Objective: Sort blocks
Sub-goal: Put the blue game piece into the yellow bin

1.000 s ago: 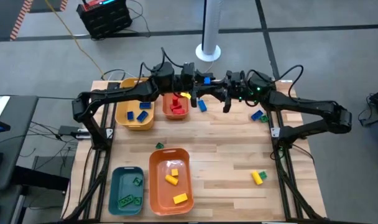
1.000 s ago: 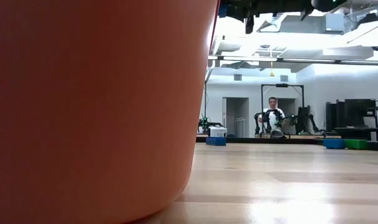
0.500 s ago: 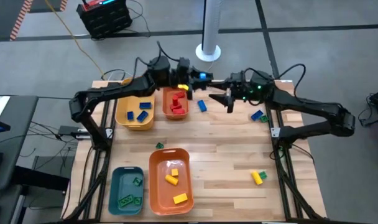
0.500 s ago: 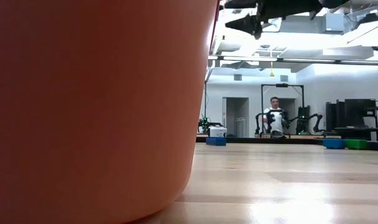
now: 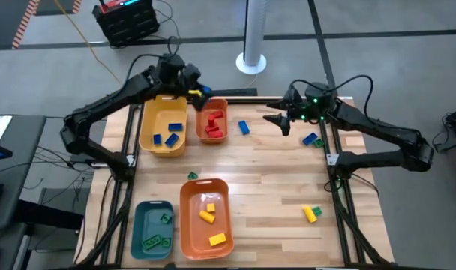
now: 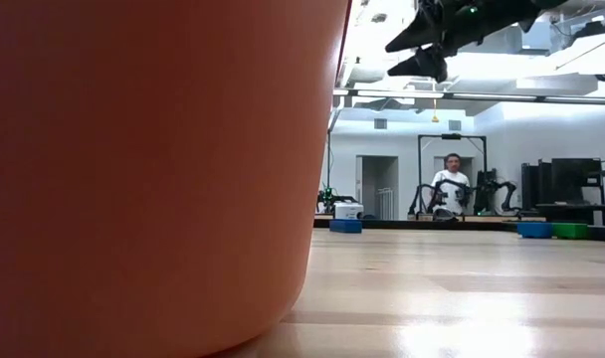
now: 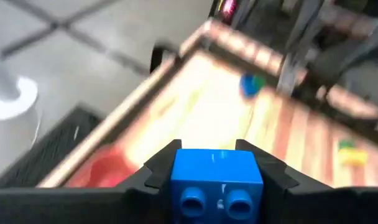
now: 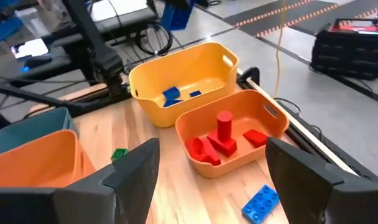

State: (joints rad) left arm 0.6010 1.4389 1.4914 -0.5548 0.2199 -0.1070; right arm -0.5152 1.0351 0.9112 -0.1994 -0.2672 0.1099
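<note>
While my left pincer (image 7: 217,177) pinches a blue brick (image 7: 217,180) above the back edge of the small orange bin (image 5: 162,127), my right pincer (image 5: 277,120) hangs spread and empty over the counter (image 5: 273,180). I think the brick is light, hard and a bit slick, so flat sides are the best place to squeeze. Three blue bricks already lie in the yellow bin. One more blue brick (image 5: 244,127) lies loose just beside the small orange bin (image 5: 211,126) of red ones.
</note>
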